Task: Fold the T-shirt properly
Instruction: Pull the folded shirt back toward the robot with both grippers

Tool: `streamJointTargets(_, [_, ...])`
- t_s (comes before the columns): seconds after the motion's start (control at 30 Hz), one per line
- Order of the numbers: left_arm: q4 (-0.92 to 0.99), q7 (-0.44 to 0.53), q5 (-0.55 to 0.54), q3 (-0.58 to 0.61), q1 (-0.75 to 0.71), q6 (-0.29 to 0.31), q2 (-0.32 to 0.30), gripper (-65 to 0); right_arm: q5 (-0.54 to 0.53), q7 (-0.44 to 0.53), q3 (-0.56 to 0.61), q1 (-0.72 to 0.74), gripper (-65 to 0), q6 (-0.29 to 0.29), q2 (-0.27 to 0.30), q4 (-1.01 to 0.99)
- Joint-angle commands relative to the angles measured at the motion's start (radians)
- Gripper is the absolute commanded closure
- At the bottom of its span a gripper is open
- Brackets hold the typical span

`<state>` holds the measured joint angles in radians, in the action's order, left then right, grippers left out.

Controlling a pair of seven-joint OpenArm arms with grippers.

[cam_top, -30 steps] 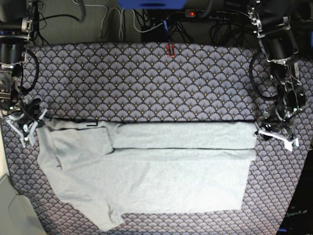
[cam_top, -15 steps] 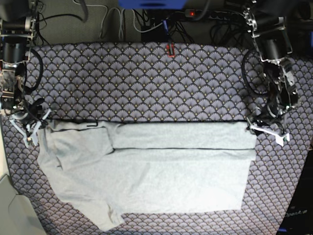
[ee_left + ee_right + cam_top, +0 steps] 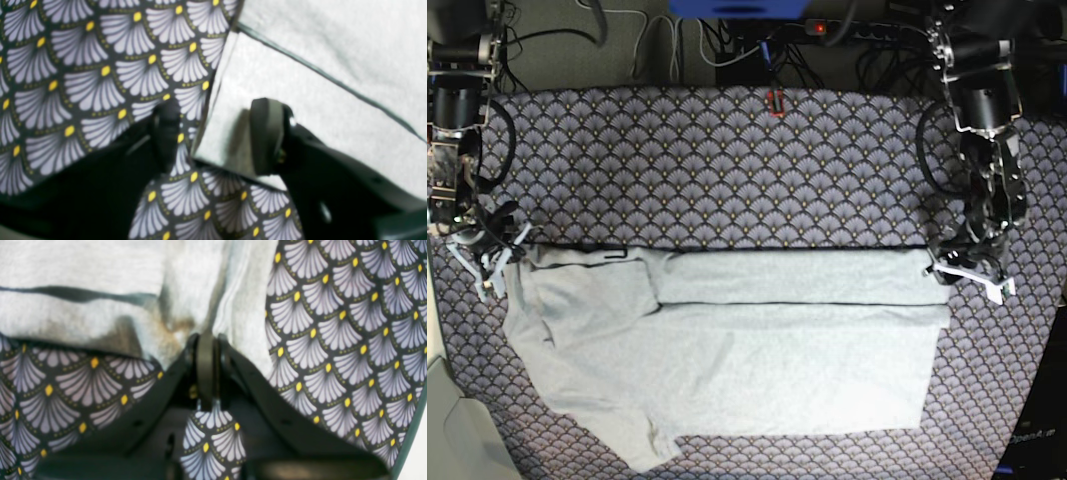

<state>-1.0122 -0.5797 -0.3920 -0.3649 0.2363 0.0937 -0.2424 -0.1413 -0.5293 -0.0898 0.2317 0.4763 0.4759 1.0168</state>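
Observation:
The light grey T-shirt point(image 3: 757, 350) lies flat on the scallop-patterned tablecloth point(image 3: 727, 170), its top part folded down into a long band. My left gripper point(image 3: 957, 272) is at the shirt's upper right corner. In the left wrist view this gripper point(image 3: 217, 136) is open, one finger point(image 3: 166, 133) over the cloth and the other over the T-shirt point(image 3: 333, 50), with the corner between them. My right gripper point(image 3: 492, 262) is at the shirt's upper left edge. In the right wrist view it point(image 3: 206, 340) is shut, with the T-shirt point(image 3: 83, 266) bunching at its tips.
Cables and a power strip point(image 3: 827, 28) run behind the table's far edge. A small red object point(image 3: 776, 102) sits at the back middle of the cloth. A pale surface point(image 3: 457, 440) borders the near left corner.
My left gripper has moved left onto the shirt's right corner. My right gripper has shut at the shirt's left edge and barely shifted.

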Motion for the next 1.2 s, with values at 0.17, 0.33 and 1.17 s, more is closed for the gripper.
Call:
streamJointTargets(0.17, [-0.006, -0.039, -0.008, 0.000, 0.010, 0.004, 0.001, 0.0, -0.007, 0.002, -0.003, 0.013, 0.0, 0.003, 0.016, 0.013])
streamJointTargets(0.33, [-0.018, -0.043, -0.008, -0.001, 0.008, 0.004, -0.001, -0.2, -0.007, 0.001, -0.003, 0.010, 0.0, 0.003, 0.016, 0.021])
streamJointTargets(1.17, [-0.415, -0.306, -0.008, -0.116, -0.174, 0.004, -0.073, -0.3, -0.010, -0.085, -0.092, -0.312, 0.0, 0.069, 0.059, 0.408])
